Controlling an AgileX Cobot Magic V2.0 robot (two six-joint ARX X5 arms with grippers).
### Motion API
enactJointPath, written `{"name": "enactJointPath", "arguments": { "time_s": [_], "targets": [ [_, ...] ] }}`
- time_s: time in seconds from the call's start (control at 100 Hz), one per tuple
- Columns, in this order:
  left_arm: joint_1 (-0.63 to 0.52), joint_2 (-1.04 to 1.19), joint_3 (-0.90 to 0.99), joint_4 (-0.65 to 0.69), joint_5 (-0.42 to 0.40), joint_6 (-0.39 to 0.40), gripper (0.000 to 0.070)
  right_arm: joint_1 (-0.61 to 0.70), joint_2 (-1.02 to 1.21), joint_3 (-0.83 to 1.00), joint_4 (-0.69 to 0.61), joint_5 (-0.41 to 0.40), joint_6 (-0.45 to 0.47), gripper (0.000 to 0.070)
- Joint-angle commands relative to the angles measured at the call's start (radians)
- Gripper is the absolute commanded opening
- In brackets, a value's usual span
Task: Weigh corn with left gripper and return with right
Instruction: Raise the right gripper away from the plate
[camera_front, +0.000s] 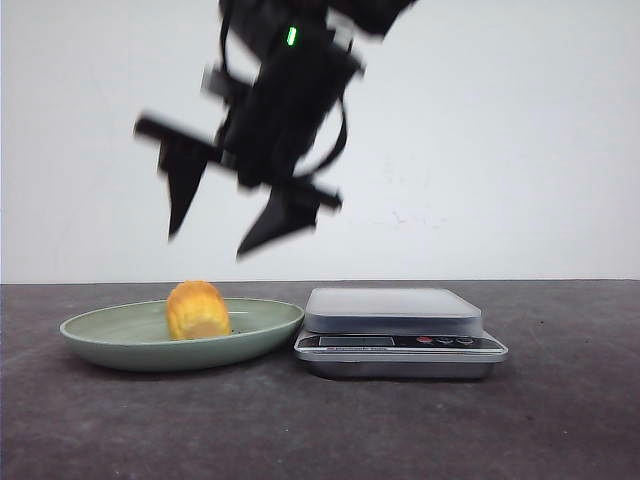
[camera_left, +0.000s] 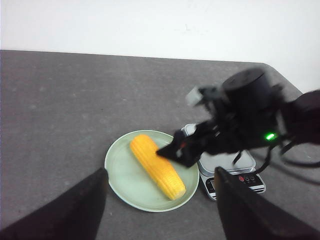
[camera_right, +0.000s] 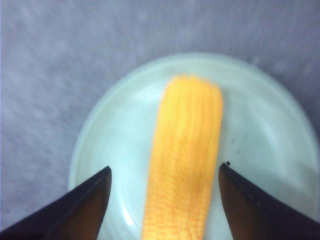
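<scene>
R gripper (camera_front: 220, 235) hanging over corn (camera_front: 198, 310) w/ jaws apart, nothing held; corn lying in plate (camera_front: 100, 335) beside scale (camera_front: 395, 312). L gripper (camera_left: 160, 200) spread too, empty.

corn (camera_left: 157, 165) | yellow-orange cob | lying flat | on green plate (camera_left: 120, 172)

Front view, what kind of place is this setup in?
Probably a robot test bench or lab, not a real kitchen. A bare white wall backs a dark gray table that holds just a green plate with corn and a digital kitchen scale, with an open right gripper above.
</scene>
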Motion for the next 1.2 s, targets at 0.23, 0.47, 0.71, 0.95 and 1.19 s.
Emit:
{"name": "enactJointPath", "arguments": {
  "time_s": [0.23,0.47,0.71,0.95,1.19],
  "targets": [
    [-0.007,0.0,0.01,0.011,-0.007,0.003,0.0405,0.01,-0.358,0.036,-0.159,0.177,-0.216,0.0423],
    [-0.007,0.0,0.01,0.012,-0.007,0.006,0.0403,0.011,-0.708,0.036,-0.322,0.3,-0.327,0.0422],
    [-0.007,0.0,0.01,0.053,-0.006,0.006,0.0403,0.014,-1.02,0.036,-0.539,0.383,-0.373,0.0524],
    [-0.007,0.001,0.009,0.082,-0.006,0.005,0.04,0.014,-1.24,0.035,-0.726,0.382,-0.358,0.0523],
    [-0.007,0.001,-0.003,0.126,0.029,-0.003,0.0399,0.014,-1.39,0.014,-0.837,0.368,-0.332,0.0523]
  ]
}}
